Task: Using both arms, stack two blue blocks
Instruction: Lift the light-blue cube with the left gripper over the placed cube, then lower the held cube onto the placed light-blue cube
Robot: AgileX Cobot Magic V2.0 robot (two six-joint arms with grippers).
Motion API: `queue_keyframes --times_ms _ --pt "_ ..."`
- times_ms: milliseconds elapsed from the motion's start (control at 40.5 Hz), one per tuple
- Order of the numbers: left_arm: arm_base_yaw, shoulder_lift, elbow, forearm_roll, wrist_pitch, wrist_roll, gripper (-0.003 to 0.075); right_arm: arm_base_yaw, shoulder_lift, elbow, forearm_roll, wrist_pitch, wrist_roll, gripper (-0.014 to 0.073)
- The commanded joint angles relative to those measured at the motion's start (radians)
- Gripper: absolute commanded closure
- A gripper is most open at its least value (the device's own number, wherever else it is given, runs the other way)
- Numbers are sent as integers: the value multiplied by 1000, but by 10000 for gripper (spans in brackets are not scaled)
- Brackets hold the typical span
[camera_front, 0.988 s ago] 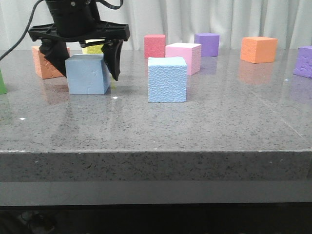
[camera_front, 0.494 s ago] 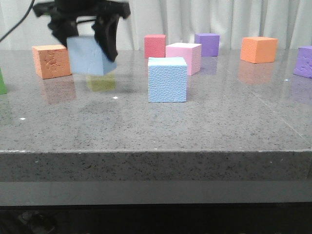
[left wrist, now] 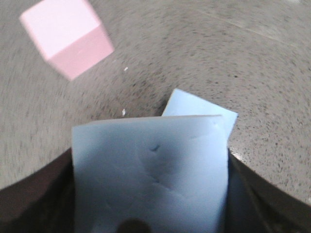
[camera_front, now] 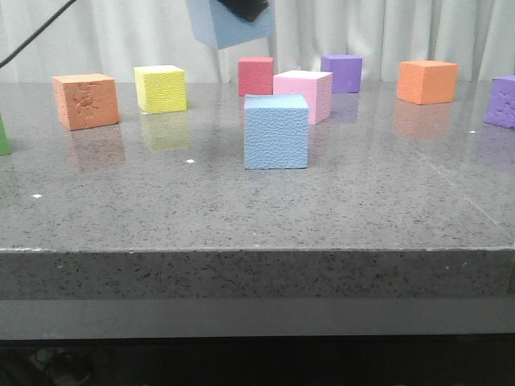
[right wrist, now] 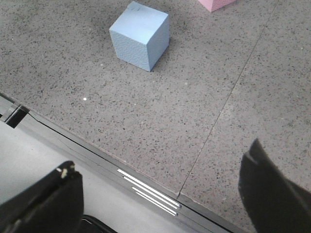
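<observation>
One light blue block (camera_front: 276, 131) rests on the grey table near the middle. It also shows in the right wrist view (right wrist: 140, 35). My left gripper (camera_front: 245, 7) is shut on the other blue block (camera_front: 228, 25) and holds it high, tilted, up and a little left of the resting one. In the left wrist view the held block (left wrist: 150, 165) fills the space between the dark fingers of my left gripper (left wrist: 150, 199), and a corner of the resting block (left wrist: 206, 112) shows beyond it. My right gripper (right wrist: 160, 194) is open and empty above the table's front edge.
Other cubes stand on the table: orange (camera_front: 85, 100), yellow (camera_front: 160, 88), red (camera_front: 255, 75), pink (camera_front: 302, 93), purple (camera_front: 341, 72), a second orange (camera_front: 427, 81) and a purple one at the right edge (camera_front: 503, 100). A white curtain hangs behind.
My left gripper has lifted its blue block off the table's left side and carried it up and right, to above the resting block. The yellow cube behind it now shows.
</observation>
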Motion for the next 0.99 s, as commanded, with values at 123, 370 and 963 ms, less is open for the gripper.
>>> queue_keyframes --times_ms 123,370,963 --pt "-76 -57 -32 -14 23 193 417 1 -5 -25 9 -62 -2 -60" --pt "-101 -32 -32 34 32 217 416 1 -5 -25 9 -62 -2 -60" --pt "-101 29 -28 28 30 236 416 1 -5 -25 9 -62 -2 -60"
